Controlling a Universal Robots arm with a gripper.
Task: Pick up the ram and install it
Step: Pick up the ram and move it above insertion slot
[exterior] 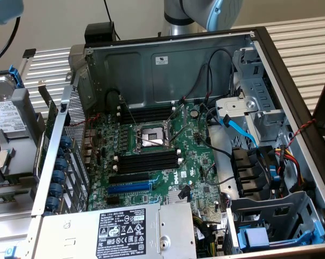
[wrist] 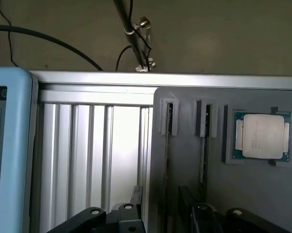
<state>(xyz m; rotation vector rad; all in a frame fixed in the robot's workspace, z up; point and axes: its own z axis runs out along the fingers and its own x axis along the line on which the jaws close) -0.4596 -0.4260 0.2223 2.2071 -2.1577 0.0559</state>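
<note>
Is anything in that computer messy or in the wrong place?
Nothing is spilled or broken. The open grey metal computer case has its long black memory slots bare, and the square silver processor chip lies in a recess of a grey tray.

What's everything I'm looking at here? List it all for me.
computer case: one, grey metal, open, on the slatted table
motherboard: one, green, inside the case
memory slots: two banks, black, either side of the processor socket
power supply: one, silver, case's near edge
expansion slot: one, blue, near the power supply
holder: one, grey, on the table
processor: one, silver, in the holder
ram: apparently two sticks, dark edge-on, in the holder's slots
robot arm: one, grey, behind the case
fingers: two, black, open, above the holder
</note>
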